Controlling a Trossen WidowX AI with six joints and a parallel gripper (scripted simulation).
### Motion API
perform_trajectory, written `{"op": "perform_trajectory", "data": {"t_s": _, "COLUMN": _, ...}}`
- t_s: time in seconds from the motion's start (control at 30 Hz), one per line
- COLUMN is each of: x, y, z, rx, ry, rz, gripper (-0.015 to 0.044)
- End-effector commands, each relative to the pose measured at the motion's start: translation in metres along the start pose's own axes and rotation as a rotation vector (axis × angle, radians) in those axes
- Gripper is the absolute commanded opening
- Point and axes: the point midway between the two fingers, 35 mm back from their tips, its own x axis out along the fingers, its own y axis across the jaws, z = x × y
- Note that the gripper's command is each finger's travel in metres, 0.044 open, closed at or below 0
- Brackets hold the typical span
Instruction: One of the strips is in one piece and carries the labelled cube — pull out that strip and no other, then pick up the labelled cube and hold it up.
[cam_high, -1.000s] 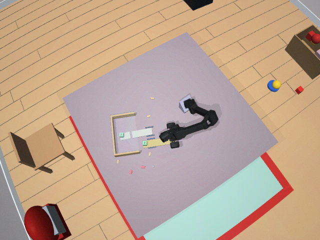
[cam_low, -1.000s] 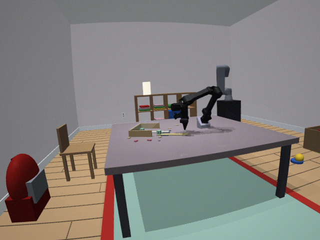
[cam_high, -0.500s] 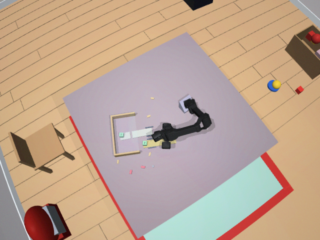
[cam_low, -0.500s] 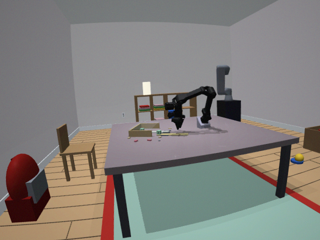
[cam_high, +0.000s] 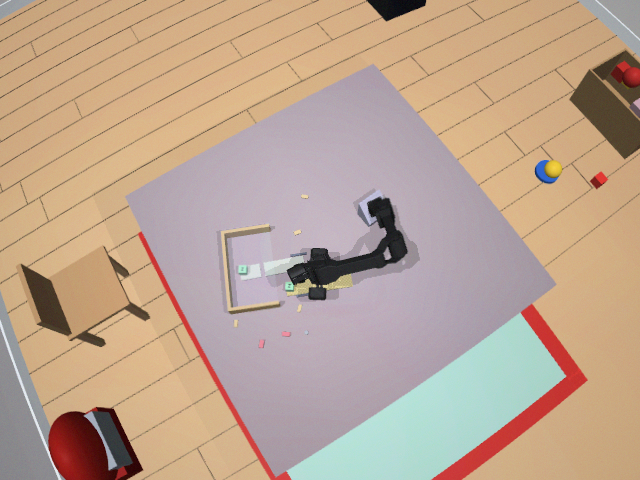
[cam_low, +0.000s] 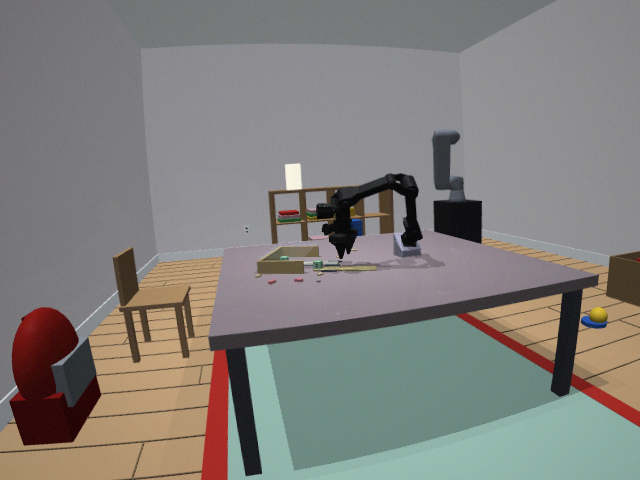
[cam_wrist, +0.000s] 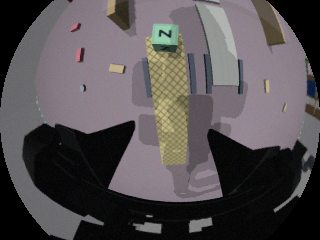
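Observation:
The yellow cross-hatched strip (cam_high: 341, 282) (cam_low: 364, 268) (cam_wrist: 167, 100) is in one piece and lies outside the three-sided wooden frame. A green cube (cam_high: 288, 286) (cam_low: 317, 264) (cam_wrist: 165, 36) marked with a letter like Z or N sits on its far end. The whitish strip (cam_high: 281, 265) (cam_wrist: 220, 47) is separated by a gap from a second piece (cam_high: 251, 272) inside the frame. Another green cube (cam_high: 242, 269) (cam_low: 283, 257) stands at that second piece. My gripper (cam_low: 343, 256) (cam_wrist: 172, 128) is wide open and empty, above the yellow strip on the near side of its cube.
The wooden frame (cam_high: 225, 273) (cam_low: 280, 267) opens toward the arm. Low dark rails (cam_wrist: 147, 77) (cam_wrist: 192, 73) flank the yellow strip, and others (cam_wrist: 208, 73) (cam_wrist: 241, 76) flank the whitish one. Small tan blocks (cam_wrist: 117, 68) (cam_wrist: 267, 86) and red blocks (cam_high: 261, 343) (cam_high: 286, 333) lie around.

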Motion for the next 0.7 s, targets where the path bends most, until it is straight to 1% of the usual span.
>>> {"op": "perform_trajectory", "data": {"t_s": 0.0, "x": -0.002, "y": 0.003, "z": 0.015, "rx": -0.007, "ry": -0.002, "rz": -0.003, "gripper": 0.044}}
{"op": "perform_trajectory", "data": {"t_s": 0.67, "x": -0.011, "y": 0.016, "z": 0.085, "rx": -0.01, "ry": -0.005, "rz": -0.003, "gripper": 0.044}}
